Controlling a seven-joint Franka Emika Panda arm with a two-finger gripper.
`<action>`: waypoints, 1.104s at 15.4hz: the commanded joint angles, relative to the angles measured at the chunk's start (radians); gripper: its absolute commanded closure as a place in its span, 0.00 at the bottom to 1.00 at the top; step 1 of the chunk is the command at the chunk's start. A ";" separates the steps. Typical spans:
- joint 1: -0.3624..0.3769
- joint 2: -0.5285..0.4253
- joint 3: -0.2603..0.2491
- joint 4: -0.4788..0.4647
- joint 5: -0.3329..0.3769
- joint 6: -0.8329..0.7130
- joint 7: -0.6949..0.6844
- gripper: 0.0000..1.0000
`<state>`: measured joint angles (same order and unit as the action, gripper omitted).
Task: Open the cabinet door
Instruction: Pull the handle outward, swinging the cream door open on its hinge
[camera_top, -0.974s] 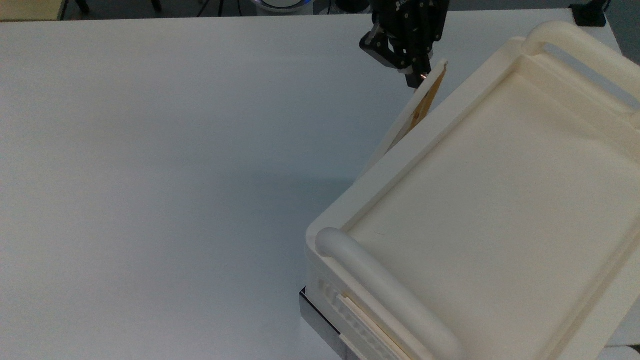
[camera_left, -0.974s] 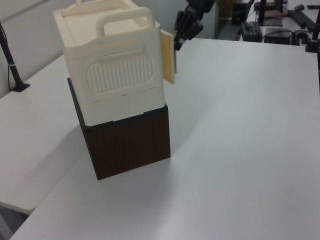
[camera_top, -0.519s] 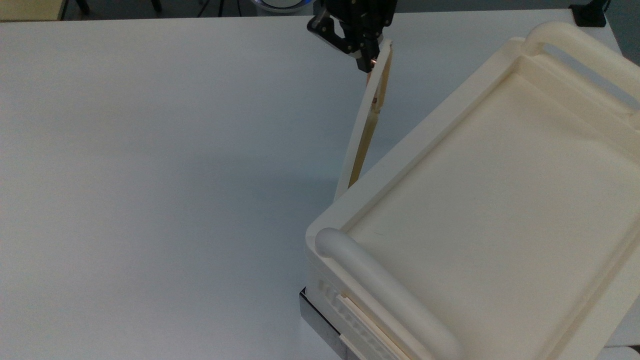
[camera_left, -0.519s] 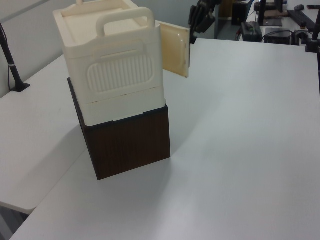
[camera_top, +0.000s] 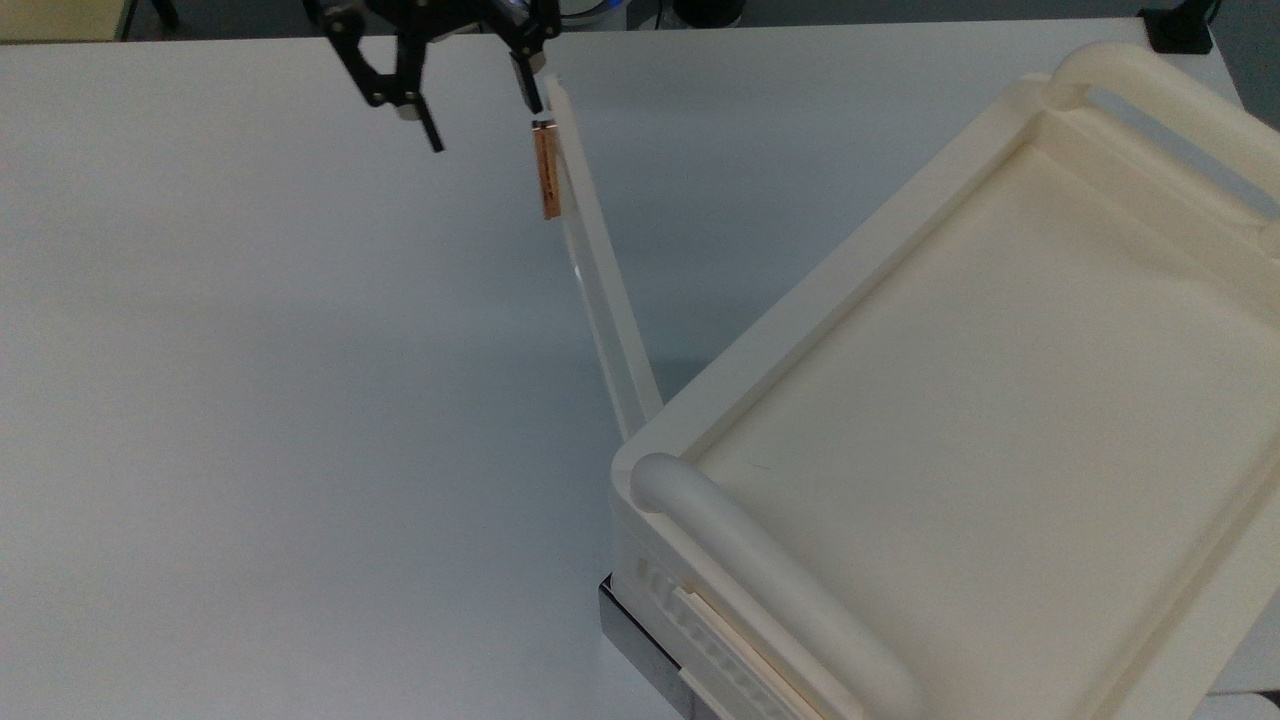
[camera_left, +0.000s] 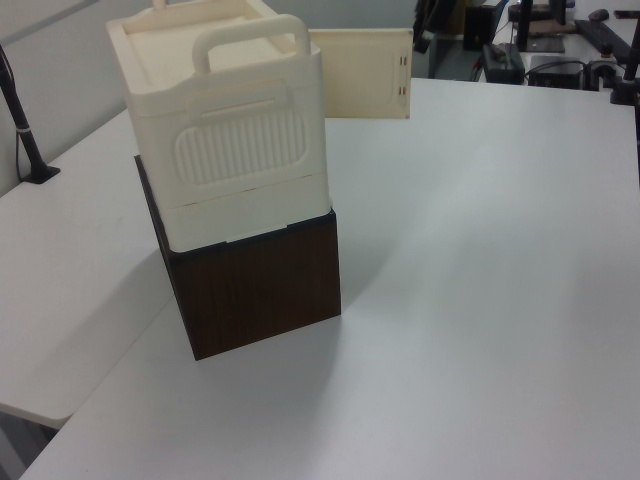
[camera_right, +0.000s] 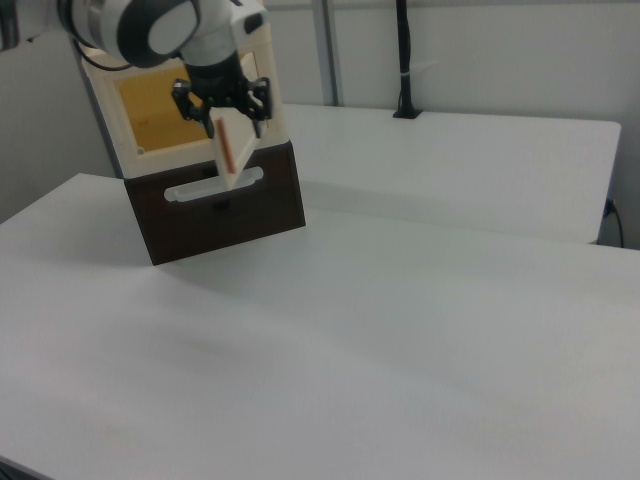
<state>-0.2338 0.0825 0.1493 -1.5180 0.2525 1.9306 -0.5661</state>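
Claw (camera_top: 478, 118) agape beside outswung cabinet door (camera_top: 600, 280).

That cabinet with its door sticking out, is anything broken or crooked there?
Nothing stands out. The cabinet door is simply swung wide open on its hinge, straight and whole, copper handle intact. The cabinet sits squarely on its dark wooden base. The tool hangs open beside the handle.
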 joint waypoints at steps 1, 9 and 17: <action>-0.093 0.008 -0.002 -0.016 -0.004 0.082 0.003 0.00; -0.222 -0.033 -0.111 -0.008 -0.030 0.035 0.002 0.00; -0.086 -0.144 -0.142 0.009 -0.176 -0.295 0.245 0.00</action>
<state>-0.4124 -0.0032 0.0312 -1.4873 0.1094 1.6908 -0.4994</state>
